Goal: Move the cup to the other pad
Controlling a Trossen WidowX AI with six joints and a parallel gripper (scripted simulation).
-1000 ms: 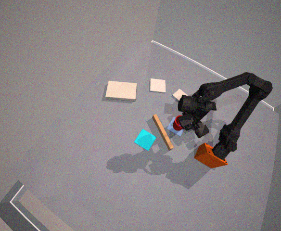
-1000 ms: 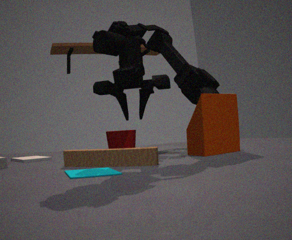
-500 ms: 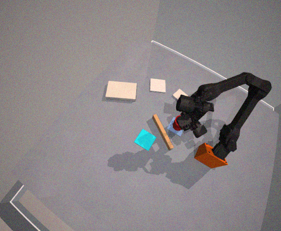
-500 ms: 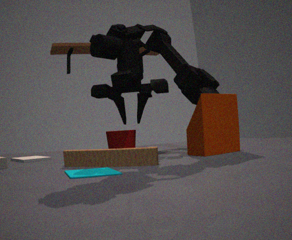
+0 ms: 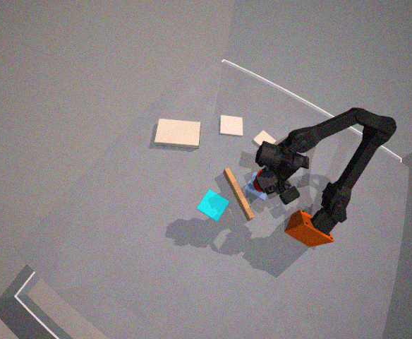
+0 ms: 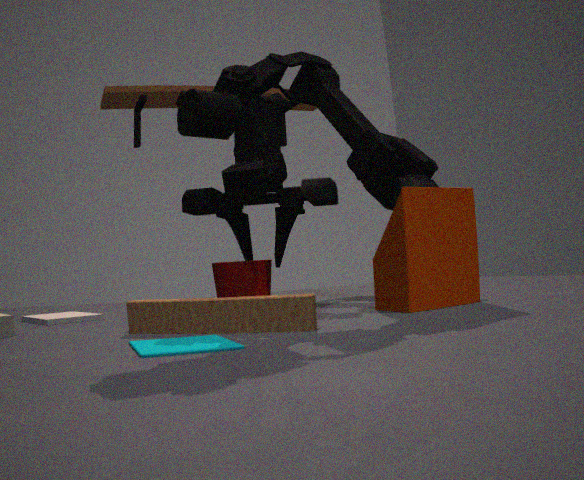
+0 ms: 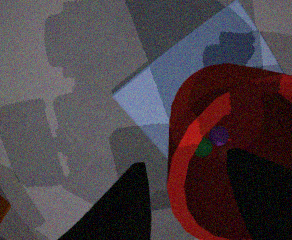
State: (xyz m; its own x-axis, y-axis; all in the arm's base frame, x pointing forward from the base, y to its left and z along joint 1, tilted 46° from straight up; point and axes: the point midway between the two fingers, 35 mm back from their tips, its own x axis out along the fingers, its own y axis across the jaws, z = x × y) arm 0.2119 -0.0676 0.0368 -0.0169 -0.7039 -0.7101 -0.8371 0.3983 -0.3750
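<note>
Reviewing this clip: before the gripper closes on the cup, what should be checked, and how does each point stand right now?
1. Cup upright on the blue pad: ok.
2. Marbles inside the cup: ok, a green and a purple one show.
3. Gripper straddles the cup wall, one finger inside and one outside: ok.
4. Firm grip on the wall: not ok, the fingers are apart and hold nothing.
5. Cyan pad free of objects: ok.
6. Low path to the cyan pad: not ok, the wooden bar lies between the pads, so the cup likely needs lifting over it.
</note>
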